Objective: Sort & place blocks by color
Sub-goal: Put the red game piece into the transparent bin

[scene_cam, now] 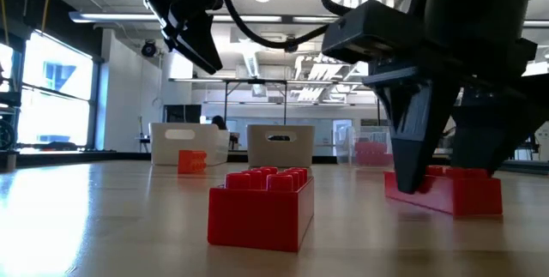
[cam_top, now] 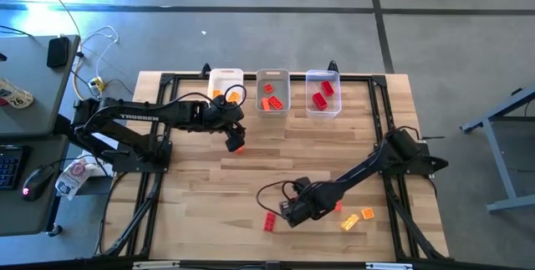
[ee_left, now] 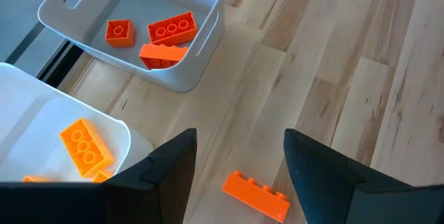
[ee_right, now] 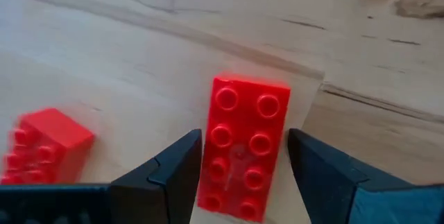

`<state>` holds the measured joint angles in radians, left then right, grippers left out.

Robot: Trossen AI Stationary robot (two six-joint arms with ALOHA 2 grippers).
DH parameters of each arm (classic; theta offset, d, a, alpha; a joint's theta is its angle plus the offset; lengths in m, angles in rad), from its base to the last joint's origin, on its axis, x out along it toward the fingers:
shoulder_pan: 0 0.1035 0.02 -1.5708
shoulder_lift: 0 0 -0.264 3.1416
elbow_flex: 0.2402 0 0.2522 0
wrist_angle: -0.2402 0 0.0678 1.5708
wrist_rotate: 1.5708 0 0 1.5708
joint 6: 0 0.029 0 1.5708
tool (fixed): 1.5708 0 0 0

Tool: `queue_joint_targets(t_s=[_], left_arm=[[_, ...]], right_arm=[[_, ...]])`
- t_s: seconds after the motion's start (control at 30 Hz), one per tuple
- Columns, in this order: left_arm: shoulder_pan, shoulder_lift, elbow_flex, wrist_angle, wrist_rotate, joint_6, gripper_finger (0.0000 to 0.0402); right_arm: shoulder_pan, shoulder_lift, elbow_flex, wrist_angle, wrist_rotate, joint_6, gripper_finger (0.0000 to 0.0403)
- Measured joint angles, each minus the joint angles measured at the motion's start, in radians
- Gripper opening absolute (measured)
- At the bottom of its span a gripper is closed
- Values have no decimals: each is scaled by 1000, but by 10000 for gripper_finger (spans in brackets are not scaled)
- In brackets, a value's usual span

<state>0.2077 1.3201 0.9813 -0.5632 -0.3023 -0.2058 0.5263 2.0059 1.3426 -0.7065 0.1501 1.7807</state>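
High view shows us the three bins lined up along the far edge of the worktop [cam_top: 251, 170]: the white bin [cam_top: 226, 78] holds yellow-orange blocks, the grey bin [cam_top: 272, 84] orange-red ones, the clear bin [cam_top: 323, 78] red ones. Our left hand [cam_top: 237, 142] hovers over the worktop just in front of the white bin, fingers spread and holding nothing, with an orange block [ee_left: 256, 195] lying on the wood just beyond them. Our right hand [cam_top: 290, 211] is low near the front edge, also spread and empty; its wrist view shows a red block [ee_right: 243, 148] lying flat between the two fingers, studs up, not yet clamped. A second red block [cam_top: 270, 221] sits just beside it toward the front edge, and two yellow-orange blocks [cam_top: 357, 218] lie close by on the other side of the arm.

We judge the step in hand to be the pick of that red block — so we should settle squarely over it and close across its narrow width. Keeping clear of the neighbouring red block matters too. Once lifted, it belongs in the clear bin at the far right.
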Motion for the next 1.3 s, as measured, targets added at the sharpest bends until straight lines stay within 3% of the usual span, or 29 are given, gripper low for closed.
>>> queue_joint_targets(t_s=[0.23,0.47,0.57,0.93,1.3], left_arm=[[0,0,0,0,0,0,204],[0,0,0,0,0,0,204],[0,0,0,0,0,0,204],[0,0,0,-1,8,-5,204],[0,0,0,-1,12,-27,204]], right_arm=[[0,18,5,-19,-9,-27,196],[1,18,6,-40,-1,-129,112],[1,21,28,-60,10,-208,112],[-80,27,217,-364,160,-462,112],[-226,24,478,-725,469,-760,112]])
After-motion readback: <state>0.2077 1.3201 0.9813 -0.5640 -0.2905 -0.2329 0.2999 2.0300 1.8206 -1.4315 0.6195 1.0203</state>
